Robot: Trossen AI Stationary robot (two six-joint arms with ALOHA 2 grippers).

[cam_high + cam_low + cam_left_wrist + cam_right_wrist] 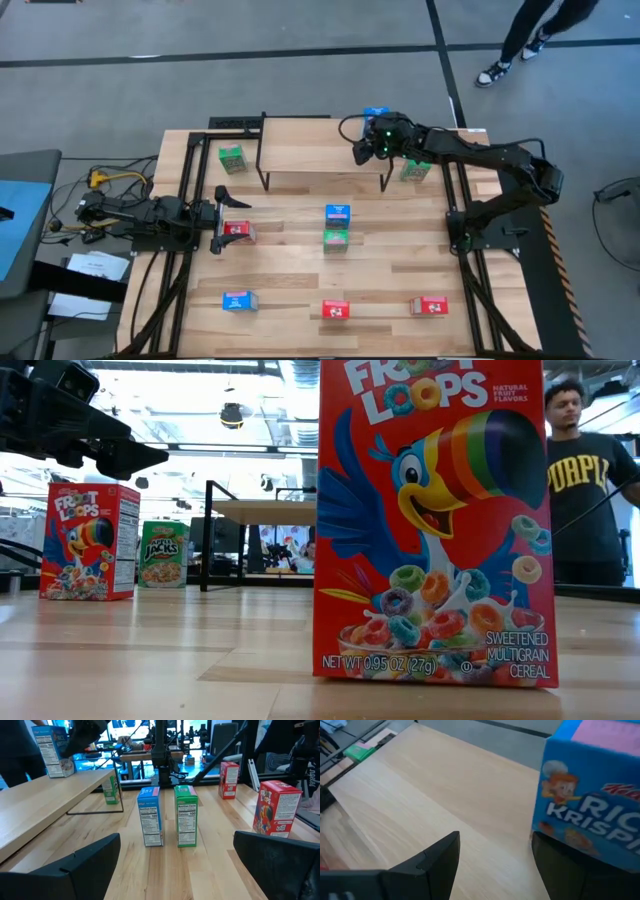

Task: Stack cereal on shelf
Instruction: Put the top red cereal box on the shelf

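The shelf (pixel 300 143) stands at the table's far side with one blue cereal box (pixel 376 115) upright on its far right corner. My right gripper (pixel 362 150) (pixel 495 840) is open over the shelf's right end, and the blue box (pixel 590 815) stands just beyond one finger. My left gripper (pixel 228 222) (pixel 176 845) is open and hovers above a red box (pixel 237 231) (pixel 90 540) that stands on the table. The other boxes stand upright on the tabletop: a blue (pixel 337 213) and a green (pixel 335 238) at the middle, and a green on either side of the shelf. My right gripper has one finger (pixel 570 870) in front of the blue box's lower edge (pixel 560 837). The finger hides that spot, so I cannot tell whether it touches. The box stands upright on the shelf board.
A blue box (pixel 240 300) and two red boxes (pixel 335 310) (pixel 430 306) line the near edge. Green boxes stand left (pixel 232 158) and right (pixel 415 170) of the shelf. A person (pixel 585 480) stands beyond the table's far right. The shelf's left and middle (pixel 420 795) are bare.
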